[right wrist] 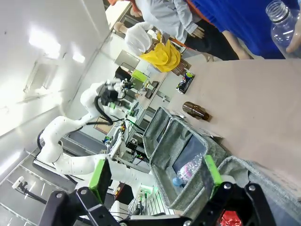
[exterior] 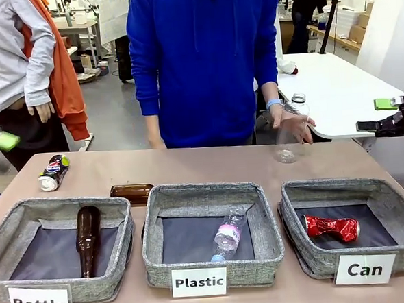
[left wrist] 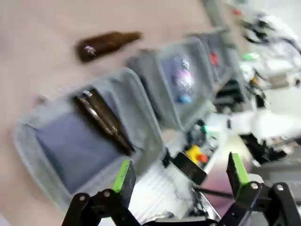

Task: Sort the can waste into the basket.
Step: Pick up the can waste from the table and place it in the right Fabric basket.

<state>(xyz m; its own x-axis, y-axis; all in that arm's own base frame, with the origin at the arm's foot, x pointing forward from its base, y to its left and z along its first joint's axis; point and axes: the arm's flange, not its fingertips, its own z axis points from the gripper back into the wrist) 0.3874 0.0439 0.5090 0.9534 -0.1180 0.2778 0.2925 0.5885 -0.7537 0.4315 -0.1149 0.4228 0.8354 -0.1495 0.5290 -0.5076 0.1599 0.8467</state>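
Right gripper (right wrist: pixel 156 170) spread wide, brown bottle (right wrist: pixel 195 111) lying on table (right wrist: pixel 263 103)

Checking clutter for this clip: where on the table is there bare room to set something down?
Free: the far strip of table between the dark can and the person's clear bottle; also the Can basket's floor right of the red can. Crowded: the near edge, three baskets side by side, a brown bottle just behind them.

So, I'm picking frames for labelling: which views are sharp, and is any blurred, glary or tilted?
Front view: sharp and evenly lit, the red can in the Can basket crisp. Left wrist view: blurred, the brown bottle on the table soft-edged. Right wrist view: sharp but rolled sideways, with bright ceiling-light glare upper left.
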